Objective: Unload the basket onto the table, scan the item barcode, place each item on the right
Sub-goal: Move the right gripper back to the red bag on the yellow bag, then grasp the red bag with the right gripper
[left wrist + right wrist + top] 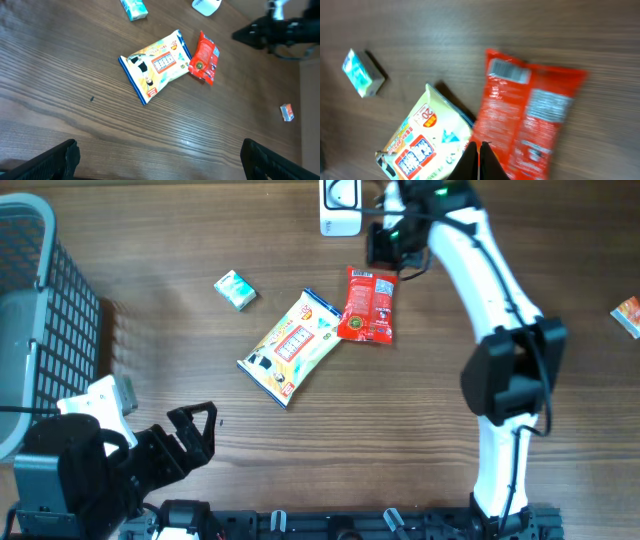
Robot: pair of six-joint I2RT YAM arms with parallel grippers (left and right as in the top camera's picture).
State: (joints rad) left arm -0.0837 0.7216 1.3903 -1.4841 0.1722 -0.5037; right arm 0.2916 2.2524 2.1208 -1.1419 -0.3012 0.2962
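**Early stage.** The red packet (530, 115) lies flat on the bench (420, 430) with its barcode (507, 71) facing up and its edge touching the yellow packet (290, 345). The right fingers (487, 162) are pressed together and empty, above both packets. The left fingers (60, 160) are spread wide and idle. Judged outstanding: grasping the packet and presenting it to the white scanner (340, 205).

Yellow packet (291, 345) against red packet (368, 305)
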